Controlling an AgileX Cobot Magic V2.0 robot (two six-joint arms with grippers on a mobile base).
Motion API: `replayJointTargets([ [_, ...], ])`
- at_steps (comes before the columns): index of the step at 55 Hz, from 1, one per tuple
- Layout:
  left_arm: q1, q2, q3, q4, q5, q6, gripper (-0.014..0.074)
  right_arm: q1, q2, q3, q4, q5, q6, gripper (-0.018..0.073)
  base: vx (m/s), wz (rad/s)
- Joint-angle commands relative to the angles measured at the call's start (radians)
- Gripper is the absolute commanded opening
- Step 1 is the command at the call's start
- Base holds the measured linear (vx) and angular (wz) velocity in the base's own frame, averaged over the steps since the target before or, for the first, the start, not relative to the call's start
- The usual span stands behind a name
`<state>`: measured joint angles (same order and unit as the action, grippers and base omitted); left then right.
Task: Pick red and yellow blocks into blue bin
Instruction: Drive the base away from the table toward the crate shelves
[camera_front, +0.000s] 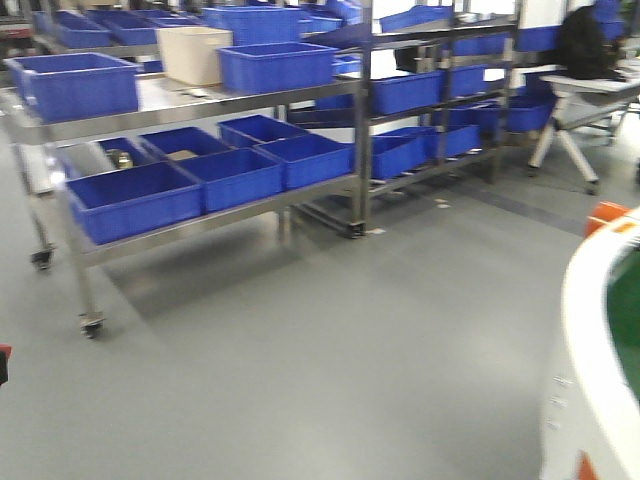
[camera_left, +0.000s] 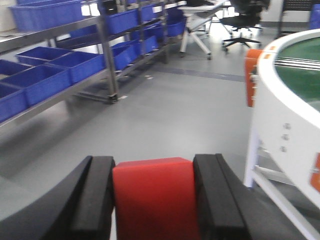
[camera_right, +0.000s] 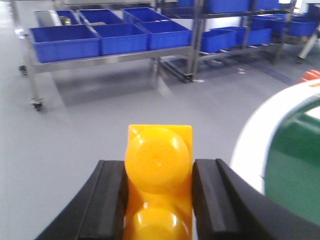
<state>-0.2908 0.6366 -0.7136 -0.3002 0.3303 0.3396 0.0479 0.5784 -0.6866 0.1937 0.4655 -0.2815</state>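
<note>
Front view: wheeled rack (camera_front: 172, 96), many blue tubs (camera_front: 135, 200); target bin not distinguishable.
Left wrist: left gripper (camera_left: 153, 167) pinching red cube (camera_left: 152, 200) by flat sides.
Right wrist: right gripper (camera_right: 159, 167) pinching yellow brick (camera_right: 159, 147) by flat sides, studs toward camera.
Both judged light, rigid, slick.

Steel rack (camera_front: 175, 98) on casters (camera_front: 92, 325), two tiers, rows of blue storage tubs (camera_front: 135, 200) on both. One cream tub (camera_front: 193, 55) on the top tier, between blue ones. Taller shelving (camera_front: 362, 150) just beside the rack. Grey floor (camera_front: 300, 350). Curved white machine (camera_front: 590, 330) with a green top and orange fitting (camera_front: 607, 214). Black office chair (camera_left: 245, 20) near a white-legged desk (camera_left: 197, 10).
</note>
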Motion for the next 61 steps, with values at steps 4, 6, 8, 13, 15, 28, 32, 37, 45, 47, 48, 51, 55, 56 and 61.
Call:
replayJointTargets([
  [4,-0.006,-0.004,-0.029,-0.009,-0.082,-0.01,0.0002,0.001,0.001,-0.031,-0.002,-0.075,-0.003,-0.001,0.19,0.6],
  [6,-0.006,-0.004,-0.029,-0.009,-0.082,-0.01,0.0002,0.001,0.001,-0.031,-0.002,-0.075,-0.003,-0.001,0.2,0.59],
  [8,-0.006,-0.004,-0.029,-0.009,-0.082,-0.01,0.0002,0.001,0.001,-0.031,-0.002,-0.075,-0.003,-0.001,0.22,0.59],
  [13,-0.006,-0.004,-0.029,-0.009,-0.082,-0.01,0.0002,0.001,0.001,-0.031,-0.002,-0.075,-0.003,-0.001,0.23,0.56],
  [15,-0.006,-0.004,-0.029,-0.009,-0.082,-0.01,0.0002,0.001,0.001,-0.031,-0.002,-0.075,-0.003,-0.001,0.25,0.54],
  [28,-0.006,-0.004,-0.029,-0.009,-0.082,-0.01,0.0002,0.001,0.001,-0.031,-0.002,-0.075,-0.003,-0.001,0.26,0.45],
  [32,-0.006,-0.004,-0.029,-0.009,-0.082,-0.01,0.0002,0.001,0.001,-0.031,-0.002,-0.075,-0.003,-0.001,0.28,0.38],
  [37,-0.006,-0.004,-0.029,-0.009,-0.082,-0.01,0.0002,0.001,0.001,-0.031,-0.002,-0.075,-0.003,-0.001,0.3,0.31],
  [45,-0.006,-0.004,-0.029,-0.009,-0.082,-0.01,0.0002,0.001,0.001,-0.031,-0.002,-0.075,-0.003,-0.001,0.33,0.23],
  [47,-0.006,-0.004,-0.029,-0.009,-0.082,-0.01,0.0002,0.001,0.001,-0.031,-0.002,-0.075,-0.003,-0.001,0.35,0.18],
  [48,-0.006,-0.004,-0.029,-0.009,-0.082,-0.01,0.0002,0.001,0.001,-0.031,-0.002,-0.075,-0.003,-0.001,0.36,0.15],
  [51,-0.006,-0.004,-0.029,-0.009,-0.082,-0.01,0.0002,0.001,0.001,-0.031,-0.002,-0.075,-0.003,-0.001,0.37,0.14],
  [55,-0.006,-0.004,-0.029,-0.009,-0.082,-0.01,0.0002,0.001,0.001,-0.031,-0.002,-0.075,-0.003,-0.001,0.38,0.1],
  [56,-0.006,-0.004,-0.029,-0.009,-0.082,-0.01,0.0002,0.001,0.001,-0.031,-0.002,-0.075,-0.003,-0.001,0.39,0.08],
  [61,-0.006,-0.004,-0.029,-0.009,-0.082,-0.01,0.0002,0.001,0.001,-0.031,-0.002,-0.075,-0.003,-0.001,0.4,0.04],
])
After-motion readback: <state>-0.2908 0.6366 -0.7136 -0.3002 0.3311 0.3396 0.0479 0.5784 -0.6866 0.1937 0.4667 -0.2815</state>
